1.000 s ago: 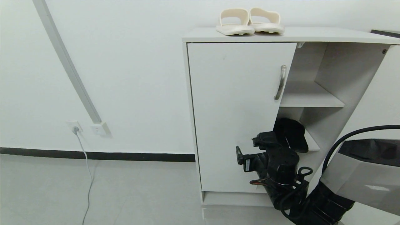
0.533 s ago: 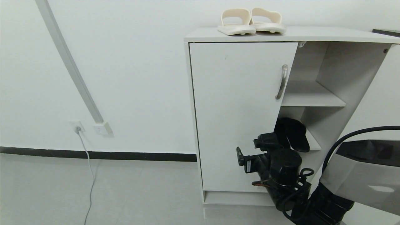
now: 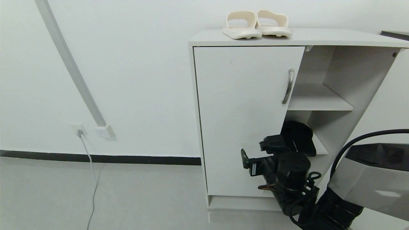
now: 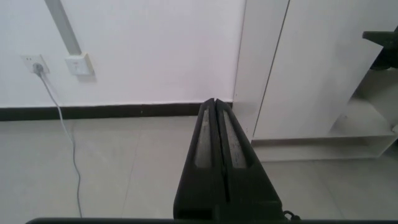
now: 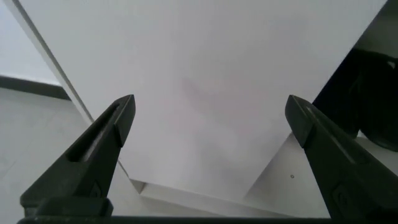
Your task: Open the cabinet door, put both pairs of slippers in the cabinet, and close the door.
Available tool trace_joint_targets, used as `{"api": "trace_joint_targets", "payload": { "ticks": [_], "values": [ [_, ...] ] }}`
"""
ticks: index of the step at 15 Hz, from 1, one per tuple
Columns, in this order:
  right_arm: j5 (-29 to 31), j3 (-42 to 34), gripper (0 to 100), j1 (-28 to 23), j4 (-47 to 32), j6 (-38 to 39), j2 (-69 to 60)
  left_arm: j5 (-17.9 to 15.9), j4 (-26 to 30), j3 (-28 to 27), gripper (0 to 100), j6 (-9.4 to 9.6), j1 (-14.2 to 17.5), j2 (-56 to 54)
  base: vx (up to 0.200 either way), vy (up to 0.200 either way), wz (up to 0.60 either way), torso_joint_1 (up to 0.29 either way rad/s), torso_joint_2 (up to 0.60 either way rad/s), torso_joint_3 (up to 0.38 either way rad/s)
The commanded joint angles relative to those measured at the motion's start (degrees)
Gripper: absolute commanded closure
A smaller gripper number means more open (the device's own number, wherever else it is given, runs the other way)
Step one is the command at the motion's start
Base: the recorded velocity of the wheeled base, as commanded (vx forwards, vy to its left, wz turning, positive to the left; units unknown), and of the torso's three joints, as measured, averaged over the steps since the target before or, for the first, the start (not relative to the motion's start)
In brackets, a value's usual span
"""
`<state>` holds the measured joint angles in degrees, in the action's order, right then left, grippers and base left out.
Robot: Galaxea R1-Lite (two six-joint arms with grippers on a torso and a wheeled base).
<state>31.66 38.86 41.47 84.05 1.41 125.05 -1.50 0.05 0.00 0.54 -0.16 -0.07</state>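
Atop white wooden cabinet (image 3: 319, 34), near front edge, pair of cream rubber slippers (image 3: 257, 25); on lower shelf (image 3: 321, 149) of open right-hand compartment, black slippers (image 3: 300, 137); right tool (image 5: 210, 104) spread wide, facing closed white door (image 3: 239, 111); left tool (image 4: 215, 107) clenched above grey tiled floor (image 4: 124, 168).

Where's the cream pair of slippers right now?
In the head view, the cream slippers sit side by side on top of the white cabinet, just above its door, towards the right of the view.
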Motion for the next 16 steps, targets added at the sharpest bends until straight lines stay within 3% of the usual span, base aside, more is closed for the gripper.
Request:
{"api": "trace_joint_targets", "payload": {
  "ticks": [1,7,16],
  "values": [
    [-0.02,-0.02,0,0.01,-0.21,-0.01,0.11,0.01,-0.05,0.0,100,-0.01,-0.02,0.07,0.0,0.0,0.0,0.012,-0.22,-0.349],
    [-0.02,-0.1,0,0.01,-0.29,-0.01,0.11,0.01,-0.05,0.0,100,-0.01,-0.02,0.07,0.0,0.0,0.0,0.061,-0.47,-0.364],
    [-0.02,-0.1,0,0.01,-0.21,-0.1,0.02,-0.08,-0.05,0.0,100,-0.01,-0.02,0.07,0.0,0.0,0.0,0.148,-0.47,-0.332]
  ]
}}
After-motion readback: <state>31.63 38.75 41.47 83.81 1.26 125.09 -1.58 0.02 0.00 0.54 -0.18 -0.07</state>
